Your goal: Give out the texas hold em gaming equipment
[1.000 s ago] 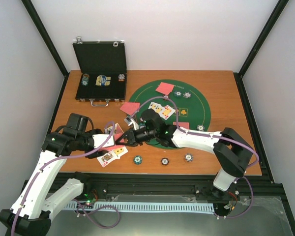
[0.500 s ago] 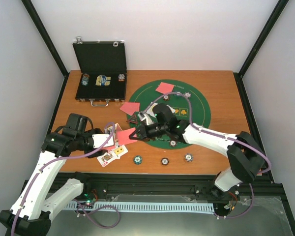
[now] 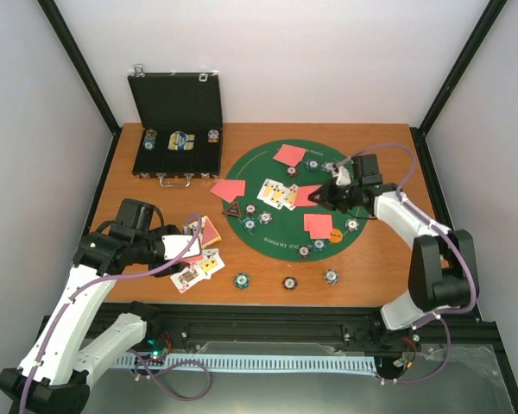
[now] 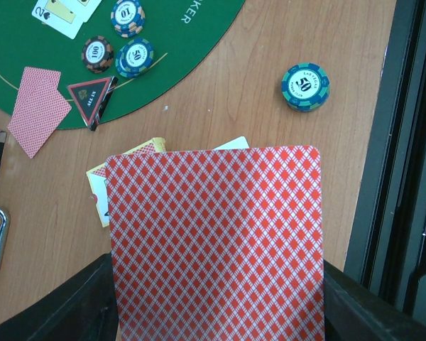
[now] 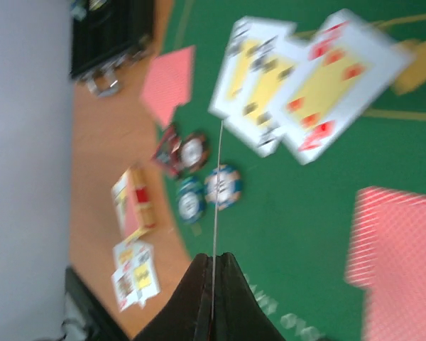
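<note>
Top, left arm: your left gripper clamps a stack of red-backed playing cards toward the desk's near-left corner.
Top, right arm: your right gripper pinches a single red-backed card over the round green felt mat.
Left wrist: stack fills foreground; teal striped poker chip on bare wood.
Right wrist: jaws together on the card, edge-on.

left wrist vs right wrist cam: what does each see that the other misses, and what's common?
Left wrist only: a teal chip on bare wood, and the diamond-backed card in the left claw, back to the lens. Right wrist only: the edge-on card pinched in the shut right claw, plus a red-backed card low right on the green mat. Both: the triangle marker with striped chips beside it.
</note>
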Available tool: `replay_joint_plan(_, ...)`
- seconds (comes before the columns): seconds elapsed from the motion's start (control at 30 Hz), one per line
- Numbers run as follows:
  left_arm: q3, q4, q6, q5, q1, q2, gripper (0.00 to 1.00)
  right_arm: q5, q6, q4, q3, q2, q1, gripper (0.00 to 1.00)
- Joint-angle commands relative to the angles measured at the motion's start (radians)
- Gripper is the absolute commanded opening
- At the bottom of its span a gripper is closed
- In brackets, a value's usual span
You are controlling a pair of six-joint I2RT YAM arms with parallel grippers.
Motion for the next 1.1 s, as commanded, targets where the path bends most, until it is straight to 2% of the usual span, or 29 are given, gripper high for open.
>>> replay_joint_plan(0.0,0.020,0.014,0.017,0.016,-0.003,-0.001,0.33,-0.011,-0.114,-0.061,0.074,0.134,-0.107,0.03)
replay_joint_plan(0.27,0.028,0.006,0.023,-0.002,-0.003,-0.007,0.33,-0.014,-0.172,-0.123,0.279,0.368,-0.154,0.03)
replay_joint_plan(0.67,0.031,0.007,0.023,0.003,-0.003,0.001,0.33,-0.015,-0.167,-0.104,0.340,0.517,-0.177,0.03)
replay_joint_plan(0.73,0.034,0.008,0.023,0.004,-0.003,0.003,0.33,0.031,-0.174,-0.136,0.362,0.523,-0.179,0.12)
replay_joint_plan(0.8,0.035,0.008,0.023,0.008,-0.003,0.004,0.33,0.091,-0.180,-0.172,0.377,0.515,-0.177,0.33)
replay_joint_plan(0.97,0.038,0.005,0.018,0.016,-0.003,-0.001,0.33,0.270,-0.195,-0.268,0.415,0.468,-0.177,0.59)
replay_joint_plan(1.07,0.037,0.003,0.018,0.019,-0.003,-0.003,0.33,0.415,-0.193,-0.328,0.425,0.439,-0.177,0.70)
